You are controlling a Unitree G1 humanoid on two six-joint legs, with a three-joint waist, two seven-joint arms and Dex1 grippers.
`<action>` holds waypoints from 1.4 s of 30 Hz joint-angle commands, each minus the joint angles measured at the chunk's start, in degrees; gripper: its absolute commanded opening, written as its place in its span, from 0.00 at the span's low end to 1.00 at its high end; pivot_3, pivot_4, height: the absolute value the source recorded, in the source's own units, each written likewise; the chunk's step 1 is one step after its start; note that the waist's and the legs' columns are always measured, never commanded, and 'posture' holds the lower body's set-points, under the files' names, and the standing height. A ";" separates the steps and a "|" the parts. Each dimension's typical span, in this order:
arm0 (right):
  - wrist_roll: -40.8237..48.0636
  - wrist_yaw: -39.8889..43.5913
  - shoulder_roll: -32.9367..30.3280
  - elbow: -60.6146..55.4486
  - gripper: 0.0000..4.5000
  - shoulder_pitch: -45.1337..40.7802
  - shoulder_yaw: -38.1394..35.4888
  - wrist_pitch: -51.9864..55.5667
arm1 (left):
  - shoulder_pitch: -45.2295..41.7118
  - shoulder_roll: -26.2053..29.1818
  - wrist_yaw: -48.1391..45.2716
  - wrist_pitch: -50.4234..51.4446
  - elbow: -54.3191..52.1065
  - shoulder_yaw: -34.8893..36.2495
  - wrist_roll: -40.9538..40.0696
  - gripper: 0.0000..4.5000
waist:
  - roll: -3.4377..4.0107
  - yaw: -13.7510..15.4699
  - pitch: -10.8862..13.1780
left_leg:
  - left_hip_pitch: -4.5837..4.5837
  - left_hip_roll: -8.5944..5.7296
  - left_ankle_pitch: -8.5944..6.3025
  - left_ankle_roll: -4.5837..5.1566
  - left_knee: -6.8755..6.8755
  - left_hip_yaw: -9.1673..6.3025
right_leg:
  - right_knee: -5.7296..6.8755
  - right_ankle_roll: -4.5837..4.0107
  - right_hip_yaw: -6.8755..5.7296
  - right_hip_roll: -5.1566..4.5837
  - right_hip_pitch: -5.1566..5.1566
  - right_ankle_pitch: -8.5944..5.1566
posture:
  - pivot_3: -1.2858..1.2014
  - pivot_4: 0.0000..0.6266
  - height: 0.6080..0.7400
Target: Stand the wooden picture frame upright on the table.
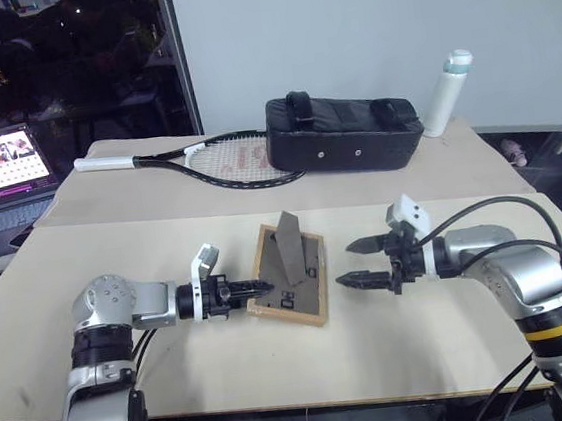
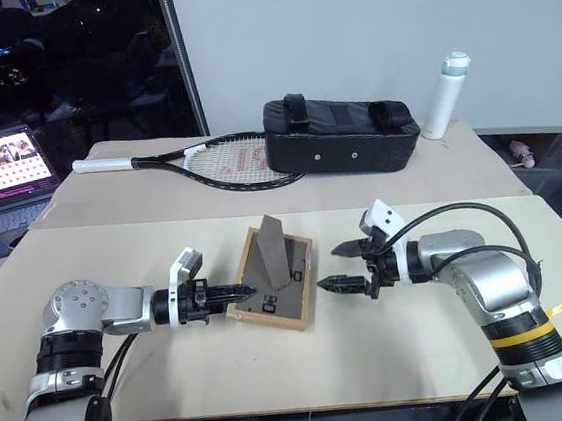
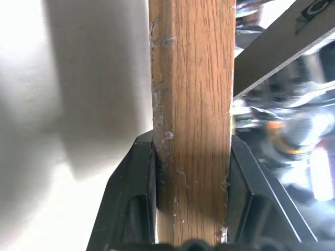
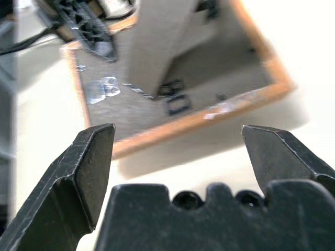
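Clamped on the near left edge of the wooden picture frame, my left gripper pins the light-wood rim between both fingers so I can tip it up. That frame is held back-side up off the table between my arms, its stand already folded out and rising from the dark back board. Just beside its right edge, my right gripper hangs with its fingers wide apart, holding nothing, ready to steady it. Farther off sit a racket and a black bag.
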 commanded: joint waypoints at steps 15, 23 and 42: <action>-52.16 -37.82 -0.31 10.43 0.99 0.87 3.84 -74.04 | -5.52 5.73 2.14 0.17 7.87 -12.76 -24.97 0.25 | 0.00 0.03 0.01 | 0.00 -0.01 0.04 -0.07 -0.06 0.00 | 0.04 -0.02 -0.01 -0.01 -0.06 -0.02 | 0.52 0.24 0.77; -57.48 -42.99 0.37 11.19 0.99 0.48 4.81 -76.62 | -5.74 5.86 4.56 0.17 7.07 -13.82 -29.28 0.25 | 0.00 0.04 0.01 | 0.00 -0.02 0.07 -0.10 -0.05 0.00 | 0.07 -0.03 -0.01 -0.01 -0.02 -0.01 | 0.52 0.24 0.77; -53.50 -42.85 1.05 10.90 0.33 0.28 4.03 -76.35 | -1.98 12.00 -5.65 -6.20 -10.18 -10.98 -9.60 0.55 | -0.06 -0.09 0.05 | 0.03 -0.01 0.13 -0.18 -0.04 -0.01 | 0.15 -0.06 -0.02 -0.01 0.01 0.00 | 0.52 0.24 0.77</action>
